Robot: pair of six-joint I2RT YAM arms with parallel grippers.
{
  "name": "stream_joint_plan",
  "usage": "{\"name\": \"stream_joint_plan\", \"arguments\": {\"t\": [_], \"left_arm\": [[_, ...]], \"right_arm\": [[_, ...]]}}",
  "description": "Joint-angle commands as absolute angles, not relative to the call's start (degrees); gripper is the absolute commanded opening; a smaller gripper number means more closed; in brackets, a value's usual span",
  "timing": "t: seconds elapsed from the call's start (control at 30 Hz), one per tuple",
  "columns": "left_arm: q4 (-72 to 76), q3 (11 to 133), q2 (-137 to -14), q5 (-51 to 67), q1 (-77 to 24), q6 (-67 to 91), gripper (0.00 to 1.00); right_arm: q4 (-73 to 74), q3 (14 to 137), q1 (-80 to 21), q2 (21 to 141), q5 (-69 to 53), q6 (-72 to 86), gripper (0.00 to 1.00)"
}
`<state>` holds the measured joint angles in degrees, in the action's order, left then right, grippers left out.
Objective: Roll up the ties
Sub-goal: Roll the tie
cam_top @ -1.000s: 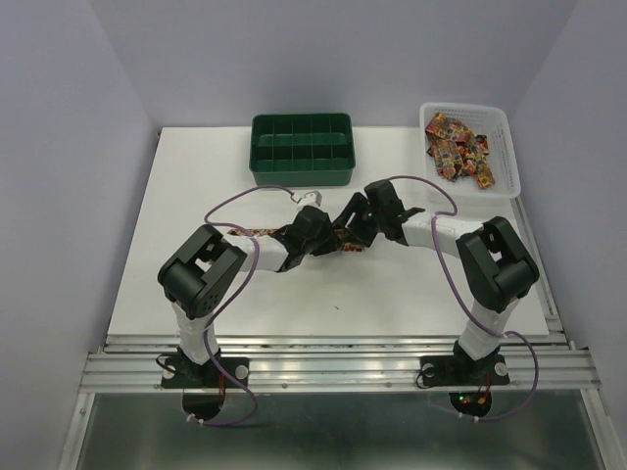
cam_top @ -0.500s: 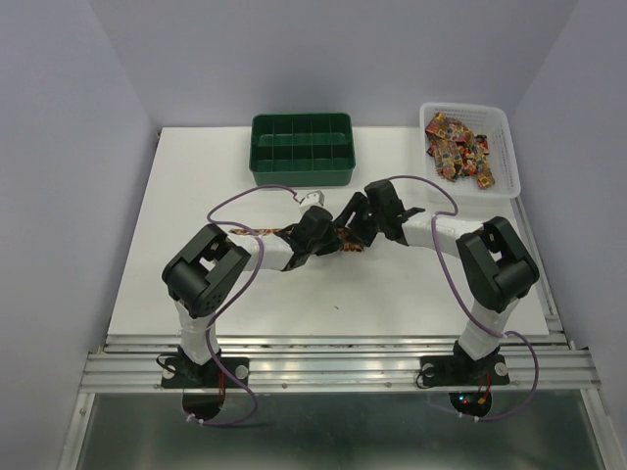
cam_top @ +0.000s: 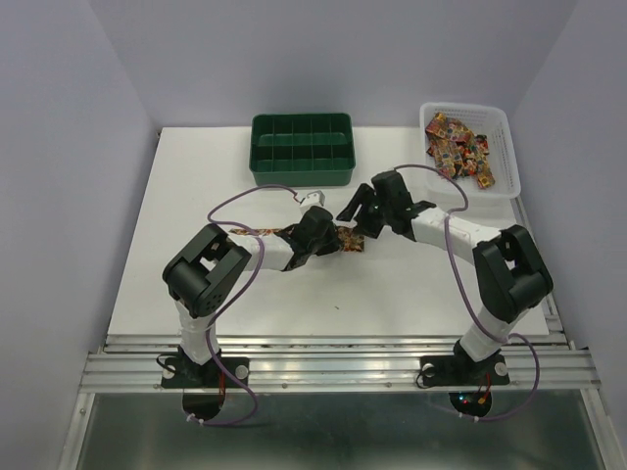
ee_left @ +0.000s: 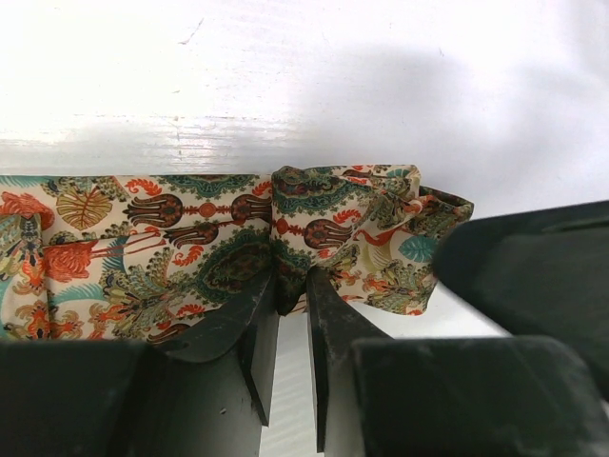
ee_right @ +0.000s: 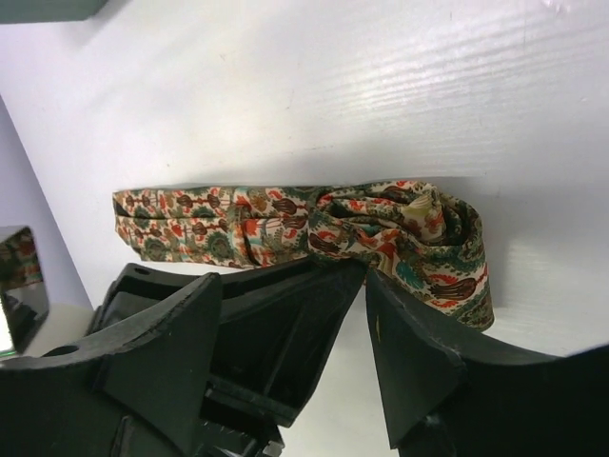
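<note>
From the top external view, a paisley tie (cam_top: 349, 241) lies on the white table (cam_top: 196, 196) near its middle, in front of the green compartment tray (cam_top: 302, 174) and well apart from the white basket (cam_top: 506, 137), where more ties (cam_top: 458, 145) are heaped. The left gripper (cam_top: 323, 235) is down on the strip. The right gripper (cam_top: 355, 209) hangs just beyond it, though from above I cannot tell how far either is open. In the left wrist view, the tie runs flat across the frame and its bunched end (ee_left: 381, 238) is loosely coiled to the right. The left gripper (ee_left: 290, 286) has its jaws drawn close together, and a fold of cloth seems nipped between the tips just where the flat run meets the coil. In the right wrist view, the right gripper (ee_right: 290, 286) is spread wide and has hold of nothing. The tie (ee_right: 209, 224) lies past its fingertips, with the coil (ee_right: 419, 238) to the right. The cloth looks light, limp and rather slick, so I judge the roll will spring loose unless it is pinched across its full width. The best grip is probably on the coil itself, squeezing both edges, while the flat run is held down.
</note>
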<state>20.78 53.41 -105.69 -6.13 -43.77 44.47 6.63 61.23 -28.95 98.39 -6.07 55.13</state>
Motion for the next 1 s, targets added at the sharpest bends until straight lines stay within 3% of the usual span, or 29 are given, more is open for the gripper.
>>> {"name": "stream_joint_plan", "arguments": {"t": [0.0,0.13,0.27,0.33,0.7,0.83,0.97], "left_arm": [[20.3,54.49,-106.17,-6.5,-44.03,44.3,0.27],[20.83,53.79,-105.3,-6.5,-44.03,44.47,0.27],[21.53,53.26,-104.5,-5.8,-44.12,44.56,0.22],[21.71,53.44,-104.5,-5.54,-44.21,44.3,0.17],[21.62,52.91,-103.36,-5.71,-44.38,45.35,0.17],[21.53,52.73,-103.18,-5.89,-44.65,46.05,0.05],[21.18,52.3,-102.04,-6.5,-45.09,47.37,0.0]], "right_arm": [[6.94,65.91,-27.86,95.19,-3.69,51.77,0.63],[9.22,70.55,-27.69,98.94,-0.89,47.57,0.36],[15.45,76.97,-27.69,105.18,-1.66,42.63,0.28],[15.91,77.87,-27.69,106.87,-3.15,40.79,0.26],[16.96,77.52,-27.86,112.06,-7.03,35.95,0.24],[16.35,76.47,-28.04,112.24,-9.49,33.67,0.23],[15.38,75.85,-28.04,111.71,-12.13,32.43,0.21]]}}
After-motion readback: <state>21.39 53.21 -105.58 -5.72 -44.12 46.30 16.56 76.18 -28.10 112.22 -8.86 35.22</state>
